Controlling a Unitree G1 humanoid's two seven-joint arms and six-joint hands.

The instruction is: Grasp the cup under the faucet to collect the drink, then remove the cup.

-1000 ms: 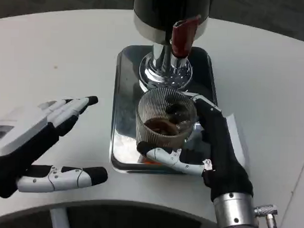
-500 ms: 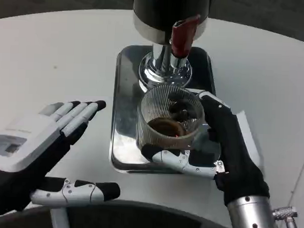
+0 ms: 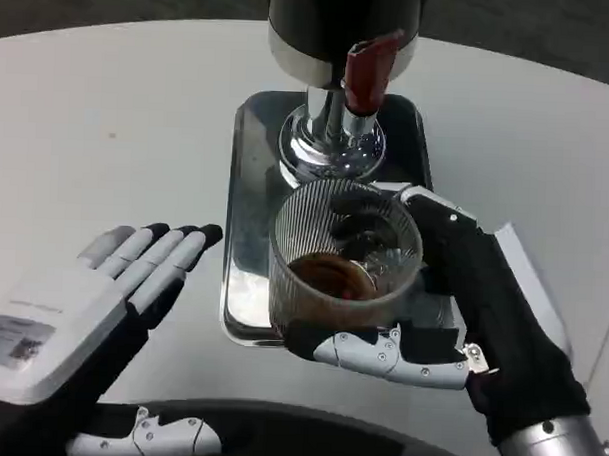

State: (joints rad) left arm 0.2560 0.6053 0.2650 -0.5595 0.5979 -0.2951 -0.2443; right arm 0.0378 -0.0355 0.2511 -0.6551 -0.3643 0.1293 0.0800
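A ribbed clear glass cup [image 3: 346,254] with brown drink in its bottom sits in my right hand [image 3: 462,314], whose fingers wrap its far side and whose thumb runs along its near base. The cup is over the front edge of the steel tray [image 3: 251,186], in front of the dispenser's chrome base [image 3: 330,144]. The red faucet lever [image 3: 368,70] hangs above and behind the cup. My left hand [image 3: 91,311] hovers open at the lower left, fingers stretched toward the tray, holding nothing.
The dark dispenser body [image 3: 342,19] fills the top centre. The white round table [image 3: 118,121] spreads left and right of the tray. The table's near edge curves just below both hands.
My right hand has drawn the cup toward me and upward, away from the faucet. My left hand has shifted nearer to me and a little to the right.
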